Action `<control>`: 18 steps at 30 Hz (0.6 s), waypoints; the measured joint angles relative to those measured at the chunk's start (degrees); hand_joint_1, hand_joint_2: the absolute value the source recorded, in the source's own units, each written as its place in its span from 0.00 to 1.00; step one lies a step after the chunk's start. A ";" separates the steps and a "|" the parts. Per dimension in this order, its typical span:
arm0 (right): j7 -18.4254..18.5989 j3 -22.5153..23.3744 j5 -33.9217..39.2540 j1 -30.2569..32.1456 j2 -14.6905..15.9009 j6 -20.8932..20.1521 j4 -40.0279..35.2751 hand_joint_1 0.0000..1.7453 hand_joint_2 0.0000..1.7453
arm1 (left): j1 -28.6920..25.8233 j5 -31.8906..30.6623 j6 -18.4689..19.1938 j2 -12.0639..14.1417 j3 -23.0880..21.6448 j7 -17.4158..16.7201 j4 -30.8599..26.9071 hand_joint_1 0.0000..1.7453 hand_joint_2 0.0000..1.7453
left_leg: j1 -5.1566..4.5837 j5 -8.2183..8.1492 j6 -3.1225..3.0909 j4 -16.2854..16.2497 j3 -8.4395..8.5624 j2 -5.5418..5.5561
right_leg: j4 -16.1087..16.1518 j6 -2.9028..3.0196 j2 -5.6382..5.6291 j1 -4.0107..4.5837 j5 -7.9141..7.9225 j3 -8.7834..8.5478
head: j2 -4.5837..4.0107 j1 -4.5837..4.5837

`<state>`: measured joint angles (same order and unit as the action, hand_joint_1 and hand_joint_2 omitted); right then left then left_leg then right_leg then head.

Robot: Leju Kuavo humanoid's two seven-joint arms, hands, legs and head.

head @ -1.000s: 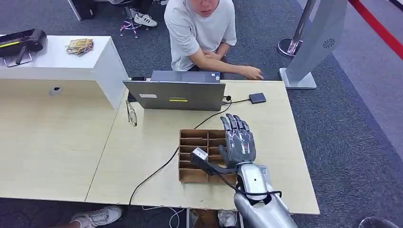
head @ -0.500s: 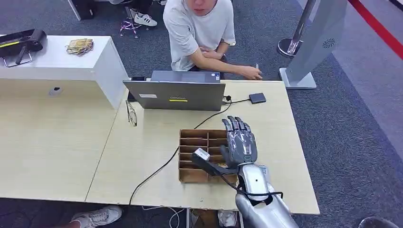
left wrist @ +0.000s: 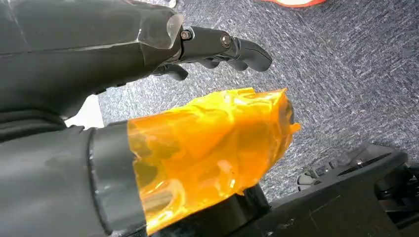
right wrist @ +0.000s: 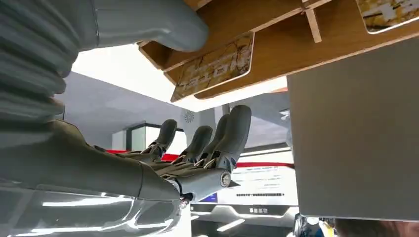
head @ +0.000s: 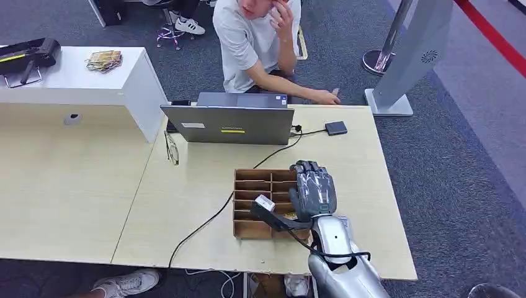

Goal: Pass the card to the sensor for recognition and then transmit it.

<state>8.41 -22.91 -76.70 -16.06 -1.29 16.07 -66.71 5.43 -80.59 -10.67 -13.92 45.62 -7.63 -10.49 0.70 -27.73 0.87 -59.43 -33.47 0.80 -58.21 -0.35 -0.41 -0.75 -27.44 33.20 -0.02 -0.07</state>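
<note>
The right hand (head: 314, 190) hovers over the wooden card tray (head: 251, 186), fingers bent down but holding nothing. A card (right wrist: 213, 66) lies in a tray slot, ungrasped. The sensor (head: 335, 128) sits beyond the tray; everything remains to do.

Brown wooden organizer (head: 254, 186), matt pale wood-look table (head: 186, 192), rough carpet (head: 459, 174)

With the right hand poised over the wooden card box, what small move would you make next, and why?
Probably close the thumb and fingers on a card. The right hand hovers over the wooden card box at its right side with fingers curling down, and the right wrist view shows a card standing in a slot just beyond the thumb, not yet pinched.
</note>
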 joint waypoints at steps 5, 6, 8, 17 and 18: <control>0.00 0.00 0.00 0.08 0.04 0.02 -0.04 0.41 1.00 | 0.00 0.00 0.00 0.00 0.00 0.00 0.00 0.00 0.00 | 0.00 0.00 0.00 0.00 0.00 0.00 | 0.00 0.00 0.00 0.00 0.00 0.00 | 0.00 0.00; 0.00 0.00 0.00 0.08 0.04 0.00 -0.05 0.42 1.00 | 0.00 0.00 0.00 0.00 0.00 0.00 0.00 0.00 0.00 | 0.00 0.00 0.00 0.00 0.00 0.00 | 0.00 0.00 0.00 0.00 0.00 0.00 | 0.00 0.00; 0.00 0.00 0.00 0.09 0.04 0.00 -0.07 0.43 1.00 | 0.00 0.00 0.00 0.00 0.00 0.00 0.00 0.00 0.00 | 0.00 0.00 0.00 0.00 0.00 0.00 | 0.00 0.00 0.00 0.00 0.00 0.00 | 0.00 0.00; 0.00 0.00 0.00 0.11 0.11 0.00 -0.07 0.85 1.00 | 0.00 0.00 0.00 0.00 0.00 0.00 0.00 0.00 0.00 | 0.00 0.00 0.00 0.00 0.00 0.00 | 0.00 0.00 0.00 0.00 0.00 0.00 | 0.00 0.00; -0.02 0.00 0.04 0.11 0.11 0.00 -0.07 0.85 1.00 | 0.00 0.00 0.00 -0.02 0.00 0.00 0.00 0.00 0.00 | 0.00 0.00 0.00 0.00 0.00 0.00 | 0.00 0.00 0.00 0.00 0.00 0.00 | 0.00 0.00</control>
<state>8.39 -22.91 -76.65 -15.95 -1.18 16.06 -66.77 5.43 -80.59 -10.67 -13.94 45.62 -7.63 -10.49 0.70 -27.73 0.87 -59.43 -33.47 0.80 -58.21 -0.35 -0.41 -0.75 -27.44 33.20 -0.02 -0.07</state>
